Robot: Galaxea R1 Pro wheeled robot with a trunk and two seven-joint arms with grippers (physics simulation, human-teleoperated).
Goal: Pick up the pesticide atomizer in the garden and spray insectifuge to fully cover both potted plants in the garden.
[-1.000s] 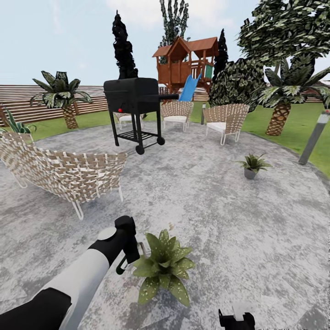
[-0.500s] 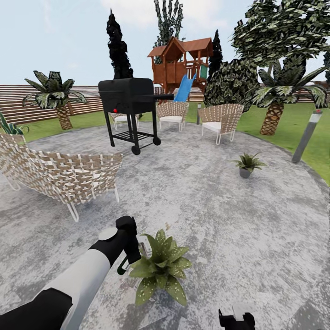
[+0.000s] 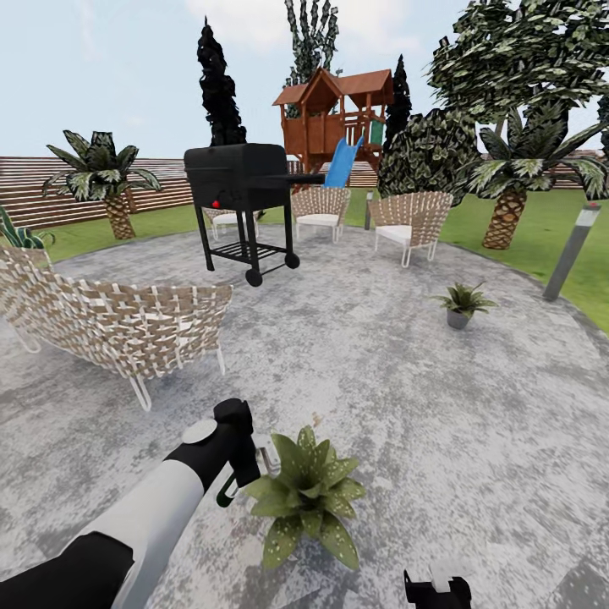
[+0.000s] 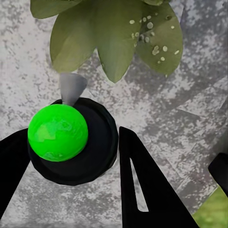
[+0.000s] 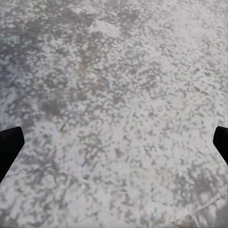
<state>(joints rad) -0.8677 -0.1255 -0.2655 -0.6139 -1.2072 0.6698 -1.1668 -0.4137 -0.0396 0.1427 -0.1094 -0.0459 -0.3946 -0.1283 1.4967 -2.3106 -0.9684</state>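
Item: pesticide atomizer [image 4: 66, 140], clamped between the fingers of my left gripper [image 3: 241, 469]. In the left wrist view I look down on its round dark top with a bright green cap; a pale grey cone leaves it toward the leaves. Long axis: runs away from the wrist camera, so it reads as roughly along my fingers; exact tilt not determinable.

Item: near potted plant [image 3: 306, 497], on the grey patio [image 3: 440, 406]. Lies just beside the atomizer's front end, leaf tips close to it, on the side the cone points. White specks show on its leaves. My left arm is the nearer one.

Item: far potted plant [image 3: 461, 303], well apart, ahead and to my right, near the bollard lamp [image 3: 573, 251]. Judgement: reaching it calls for a drive over, atomizer carried in the left.

Item: right gripper [image 5: 114, 142], fingers spread wide, nothing between them, over bare paving
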